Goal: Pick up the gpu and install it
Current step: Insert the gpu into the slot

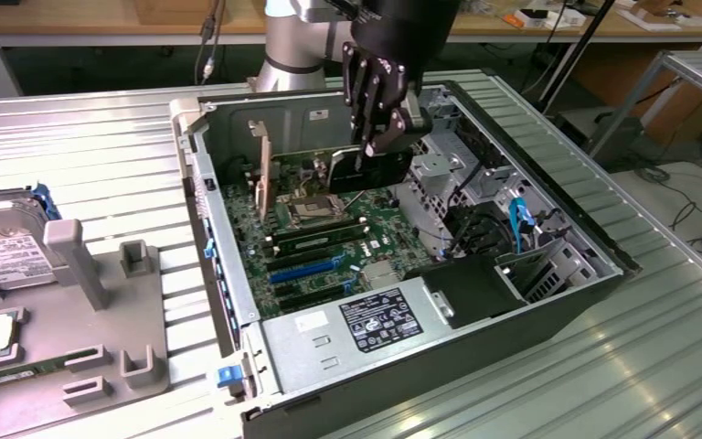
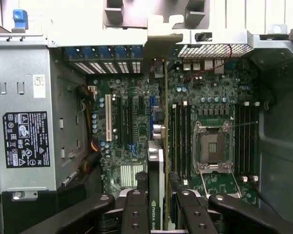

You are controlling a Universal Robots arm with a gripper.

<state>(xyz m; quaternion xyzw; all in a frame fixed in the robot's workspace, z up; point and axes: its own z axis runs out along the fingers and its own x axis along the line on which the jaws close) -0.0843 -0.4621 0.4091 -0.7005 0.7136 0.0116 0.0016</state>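
I hold the gpu point(image 1: 355, 172) inside the computer case point(image 1: 224, 261).
My pincer point(image 1: 384, 137) grips it upright above the motherboard point(image 1: 382, 240).

The gripper point(image 1: 384, 137) is matt black, as is the cooler of the gpu point(image 2: 156, 170) in it. Around the gripper, the case point(image 1: 223, 261) is bare grey metal and the table point(image 1: 95, 146) is ribbed, shiny metal.

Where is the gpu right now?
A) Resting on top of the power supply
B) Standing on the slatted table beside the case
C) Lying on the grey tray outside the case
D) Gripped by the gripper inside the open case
D: the gpu stands edge-on between the fingers of the gripper, over the motherboard inside the open case.
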